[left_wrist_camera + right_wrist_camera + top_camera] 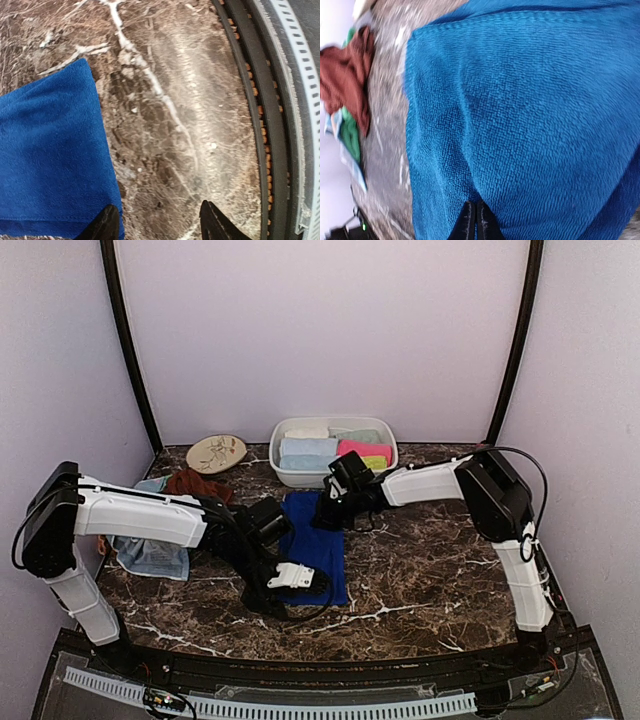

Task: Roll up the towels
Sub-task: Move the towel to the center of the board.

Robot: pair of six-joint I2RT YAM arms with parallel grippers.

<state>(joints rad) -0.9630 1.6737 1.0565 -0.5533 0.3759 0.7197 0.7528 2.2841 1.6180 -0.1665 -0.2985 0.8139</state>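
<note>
Left jaws parted at the corner of the blue towel [322, 545] farthest from the tub [290, 476], right jaws clenched on its surface, in from the tub-side edge; flat on the desk [430, 570], it may slip a shallow pinch and roll crooked.

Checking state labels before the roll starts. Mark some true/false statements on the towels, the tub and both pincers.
1. The royal blue cloth towel lies unrolled on the dark marble table. True.
2. The left pincer is clamped shut. False: its fingers stand apart at the blue towel's edge.
3. The right pincer is shut, tips over the blue towel. True.
4. The white oval plastic tub is empty. False: it holds folded towels.
5. The rust-brown towel lies heaped on the table, left of the blue one. True.
</note>
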